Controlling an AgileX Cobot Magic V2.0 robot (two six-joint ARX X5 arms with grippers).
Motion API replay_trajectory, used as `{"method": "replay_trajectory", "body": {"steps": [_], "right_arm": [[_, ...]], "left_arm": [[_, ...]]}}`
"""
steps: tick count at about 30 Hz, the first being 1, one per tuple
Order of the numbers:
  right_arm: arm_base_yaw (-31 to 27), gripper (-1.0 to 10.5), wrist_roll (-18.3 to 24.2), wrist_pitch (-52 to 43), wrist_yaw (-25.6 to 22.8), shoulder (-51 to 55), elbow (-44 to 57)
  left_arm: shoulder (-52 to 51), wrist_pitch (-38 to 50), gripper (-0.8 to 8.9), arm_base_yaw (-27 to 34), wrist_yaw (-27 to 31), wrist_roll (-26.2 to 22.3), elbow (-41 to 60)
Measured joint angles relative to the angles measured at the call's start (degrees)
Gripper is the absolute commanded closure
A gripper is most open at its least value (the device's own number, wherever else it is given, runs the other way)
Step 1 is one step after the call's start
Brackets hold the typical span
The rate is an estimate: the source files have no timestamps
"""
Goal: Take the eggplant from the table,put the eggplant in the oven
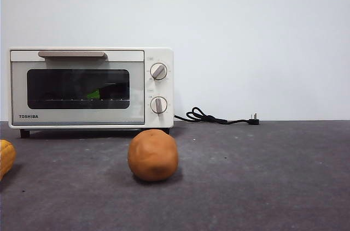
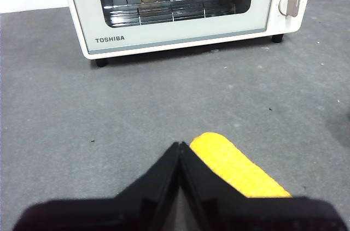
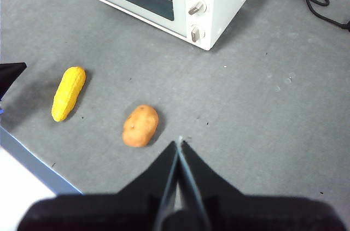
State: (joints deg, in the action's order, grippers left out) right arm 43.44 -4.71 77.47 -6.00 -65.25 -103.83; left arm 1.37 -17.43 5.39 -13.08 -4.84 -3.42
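Green stem of the eggplant [image 1: 94, 94] shows behind the oven [image 1: 91, 88] door, shut. Both arms' jaws are closed, empty. Little risk remains; the potato [image 1: 153, 155] on the counter [image 1: 262, 176] could roll.

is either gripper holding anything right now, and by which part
Nothing is held. The left gripper and right gripper are both shut and empty above the table.
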Motion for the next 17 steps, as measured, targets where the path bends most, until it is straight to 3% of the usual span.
{"method": "replay_trajectory", "body": {"steps": [7,10,14,17], "right_arm": [[-0.02,9.5,1.01,0.0,-1.03,-0.13,0.0],[-1.29,9.5,2.73,0.02,-4.17,0.04,0.0],[-6.32,9.5,5.27,0.02,-7.04,2.19,0.0],[-12.17,9.5,5.68,0.0,-3.67,5.73,0.0]], "left_arm": [[0.0,0.0,8.18,0.0,0.0,0.0,0.0],[0.0,0.0,8.17,0.0,0.0,0.0,0.0],[0.0,0.0,8.18,0.0,-0.02,0.0,0.0],[0.0,0.0,8.18,0.0,-0.04,0.0,0.0]]}}
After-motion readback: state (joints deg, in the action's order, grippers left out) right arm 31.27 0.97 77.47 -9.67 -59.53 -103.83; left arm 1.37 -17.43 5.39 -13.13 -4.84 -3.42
